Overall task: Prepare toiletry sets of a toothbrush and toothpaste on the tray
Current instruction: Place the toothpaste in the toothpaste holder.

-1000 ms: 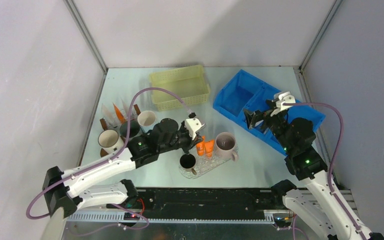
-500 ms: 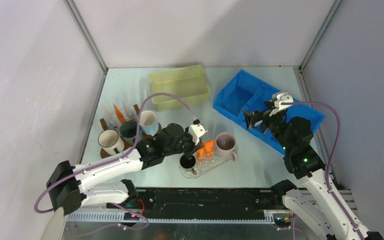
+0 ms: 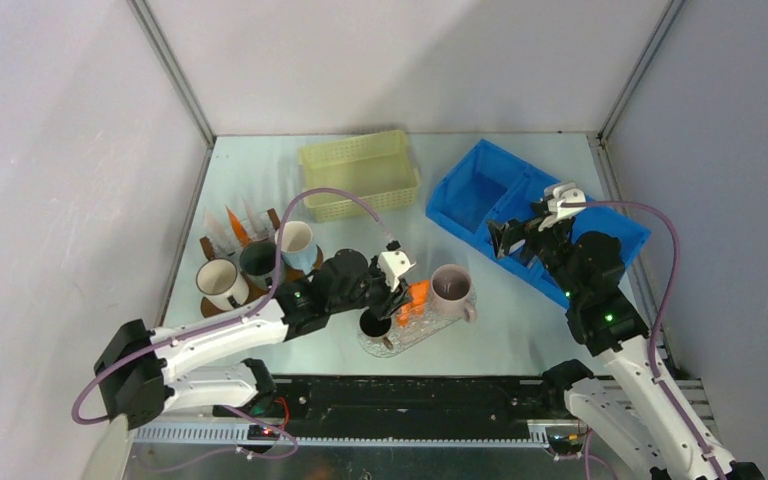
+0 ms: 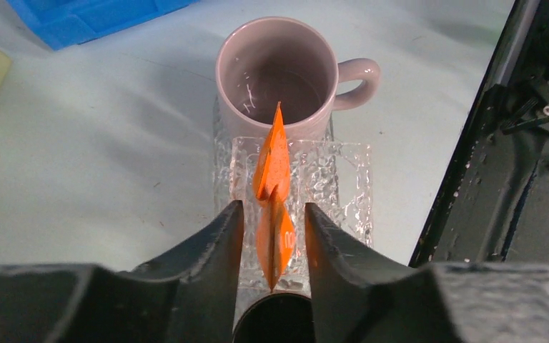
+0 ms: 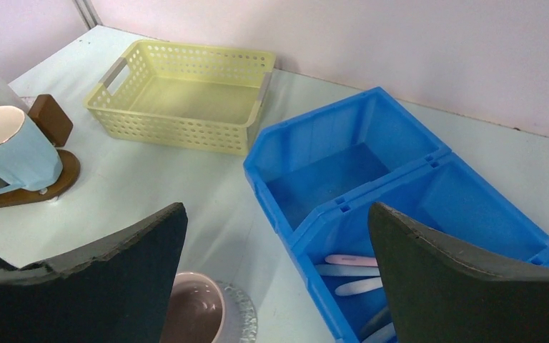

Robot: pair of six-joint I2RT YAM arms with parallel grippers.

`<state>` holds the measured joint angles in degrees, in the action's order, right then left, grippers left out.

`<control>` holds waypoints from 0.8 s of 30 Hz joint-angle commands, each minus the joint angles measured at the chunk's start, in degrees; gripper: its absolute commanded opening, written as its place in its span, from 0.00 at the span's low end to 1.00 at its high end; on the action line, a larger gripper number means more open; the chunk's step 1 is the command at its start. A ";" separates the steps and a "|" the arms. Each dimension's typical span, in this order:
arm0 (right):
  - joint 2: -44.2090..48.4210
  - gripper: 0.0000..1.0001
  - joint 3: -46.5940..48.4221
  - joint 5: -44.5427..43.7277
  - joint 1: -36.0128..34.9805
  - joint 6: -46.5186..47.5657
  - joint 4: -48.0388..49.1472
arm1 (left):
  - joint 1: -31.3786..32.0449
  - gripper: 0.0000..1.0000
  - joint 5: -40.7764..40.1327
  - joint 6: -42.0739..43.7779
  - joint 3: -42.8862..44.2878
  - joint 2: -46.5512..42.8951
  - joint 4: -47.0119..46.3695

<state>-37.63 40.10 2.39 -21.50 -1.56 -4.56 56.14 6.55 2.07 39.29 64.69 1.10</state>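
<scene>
A clear glass tray (image 3: 430, 325) (image 4: 336, 179) carries a pink mug (image 3: 450, 285) (image 4: 279, 64), a dark mug (image 3: 375, 323) and two orange toothpaste tubes (image 3: 416, 296). One tube (image 4: 273, 153) leans toward the pink mug. The other tube (image 4: 275, 239) stands between the fingers of my left gripper (image 3: 398, 295) (image 4: 273, 211), which is open, with a gap on each side of the tube. Pale pink and white toothbrushes (image 5: 350, 261) lie in the blue bin (image 3: 535, 215) (image 5: 400, 186). My right gripper (image 3: 508, 242) (image 5: 277, 214) hangs wide open and empty over that bin's near edge.
A yellow basket (image 3: 360, 175) (image 5: 186, 96) stands at the back. On the left sit a white mug (image 3: 220, 280), a dark mug (image 3: 258, 258), a light blue mug (image 3: 295, 240) (image 5: 7, 150) and upright tubes (image 3: 230, 225). The arms' black base rail (image 3: 410, 400) runs along the near edge.
My left gripper carried the orange tube down onto the tray beside the other tube, then parted its jaws from it. The right arm barely moved.
</scene>
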 commanded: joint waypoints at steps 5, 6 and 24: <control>-1.39 0.98 1.29 -5.25 0.94 -4.11 -0.69 | 0.29 0.79 -4.32 -0.77 1.07 -5.16 1.23; -2.45 0.98 1.82 -7.26 1.06 -5.17 -1.45 | 0.22 0.82 -6.63 -0.98 1.72 -5.88 1.60; -29.23 0.85 19.15 -32.66 1.47 -32.60 -24.48 | -14.19 1.00 -28.23 -10.10 2.42 -16.82 10.36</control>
<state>-63.22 55.09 -24.34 -20.47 -25.28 -24.77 45.30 -16.19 -5.17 42.52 52.05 10.50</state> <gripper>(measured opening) 0.852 0.995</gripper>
